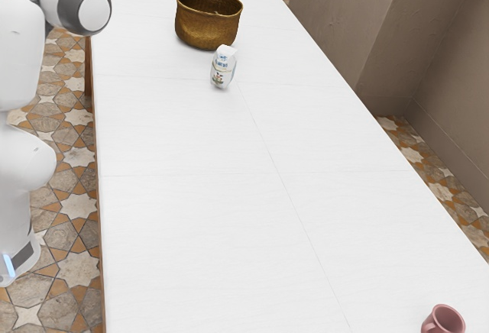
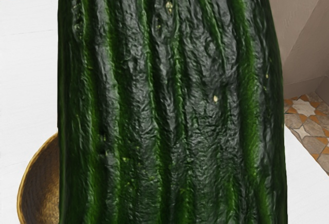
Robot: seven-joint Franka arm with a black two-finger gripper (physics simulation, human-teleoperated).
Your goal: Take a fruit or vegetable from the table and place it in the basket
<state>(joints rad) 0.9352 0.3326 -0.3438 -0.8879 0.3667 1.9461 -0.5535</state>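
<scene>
1. Exterior view, far left: the white and dark-grey arm [image 1: 17, 50] stands beside the counter [image 1: 179, 134], above a patterned tile floor [image 1: 55, 146].
2. Next along, toward the counter's far end: a brown woven basket [image 1: 206, 31], upright, mouth up.
3. Just beyond it to the exterior view's right, and nearer the camera: a white bottle [image 1: 222, 69] with printed label, close to the basket; contact cannot be determined.
4. Farther right: the grey-brown wall [image 1: 344, 27], past the counter's long edge.
5. Lower right corner: a pink mug [image 1: 445, 322] on the counter, well apart from basket and bottle, partly cut off by the frame.
6. Wrist view: the basket's rim and woven inside, partly covered by the cucumber.
7. Same view: the dark green, ridged cucumber [image 2: 169, 100], directly before the hand's camera. Its height relative to the basket cannot be determined.
8. Gripper: opening and grip on the cucumber cannot be determined.
</scene>
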